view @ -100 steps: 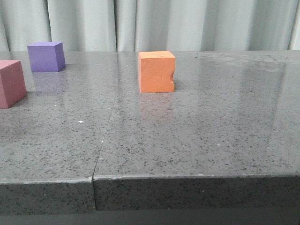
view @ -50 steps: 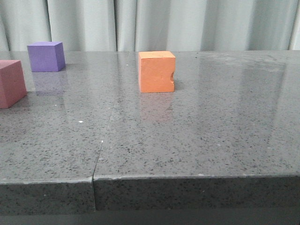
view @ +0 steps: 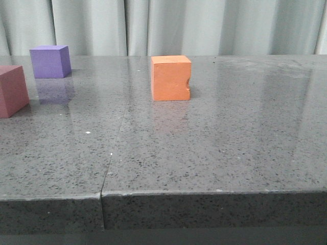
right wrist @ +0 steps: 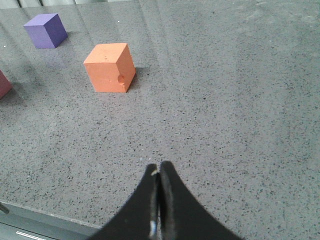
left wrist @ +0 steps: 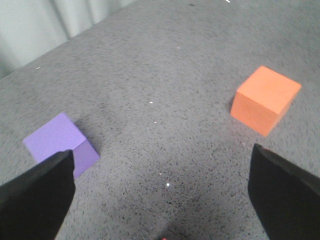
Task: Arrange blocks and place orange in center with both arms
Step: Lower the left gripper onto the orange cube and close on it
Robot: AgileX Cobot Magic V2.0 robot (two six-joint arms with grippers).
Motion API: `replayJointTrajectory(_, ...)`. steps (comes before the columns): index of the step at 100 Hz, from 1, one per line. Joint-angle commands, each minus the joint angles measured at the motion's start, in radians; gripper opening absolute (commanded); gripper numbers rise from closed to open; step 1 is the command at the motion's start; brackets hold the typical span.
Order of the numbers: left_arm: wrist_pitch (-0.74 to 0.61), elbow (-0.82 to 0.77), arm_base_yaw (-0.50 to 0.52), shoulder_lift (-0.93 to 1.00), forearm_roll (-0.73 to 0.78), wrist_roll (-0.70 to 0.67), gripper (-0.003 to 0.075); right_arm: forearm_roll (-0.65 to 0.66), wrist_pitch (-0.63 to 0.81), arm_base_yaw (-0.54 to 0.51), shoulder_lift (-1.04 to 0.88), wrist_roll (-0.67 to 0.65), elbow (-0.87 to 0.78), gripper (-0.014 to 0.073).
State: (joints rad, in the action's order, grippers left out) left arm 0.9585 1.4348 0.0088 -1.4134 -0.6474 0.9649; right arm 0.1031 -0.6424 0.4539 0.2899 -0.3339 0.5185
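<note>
Near the far edge of the tabletop, about midway along it, the orange block (view: 171, 78) stands alone, its notched side turned toward the right edge; I judge it already sits roughly where a centre piece belongs, with room on either side. Both other blocks lie toward the left edge: the purple block (view: 49, 61) by the far left corner and the pink-red block (view: 12, 91) closer to the near edge, partly cut off by the front view, so they probably need spreading to flank the orange one. Neither arm touches anything. High above the surface, the left gripper (left wrist: 162, 200) has its fingers spread wide, the purple block just beyond one finger. Over the near edge, the right gripper (right wrist: 159, 205) has its fingers pressed together, empty, pointing toward the orange block. Underneath is polished grey speckled stone (view: 214, 153) with a seam, and pale curtains (view: 204, 25) hang behind.
</note>
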Motion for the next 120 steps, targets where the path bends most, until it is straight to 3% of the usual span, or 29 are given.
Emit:
replayJointTrajectory(1,0.041,0.094,-0.015,-0.03,-0.058,0.089,0.0669,0.013,0.065,0.002,0.009,0.01,0.022,-0.0068)
replayJointTrajectory(14,0.08,0.172,-0.062,-0.107,-0.053,0.162,0.0669,0.013,0.065,0.002,0.009,0.01,0.022,-0.0068)
replayJointTrajectory(70,0.083,0.433,-0.391,-0.403,0.124,0.164,0.0669,0.013,0.065,0.002,0.009,0.01,0.022,-0.0068)
replayJointTrajectory(120,-0.011,0.451,-0.485,-0.532,0.125,0.164,0.0669,0.013,0.065,0.002,0.009,0.01,0.022,-0.0068)
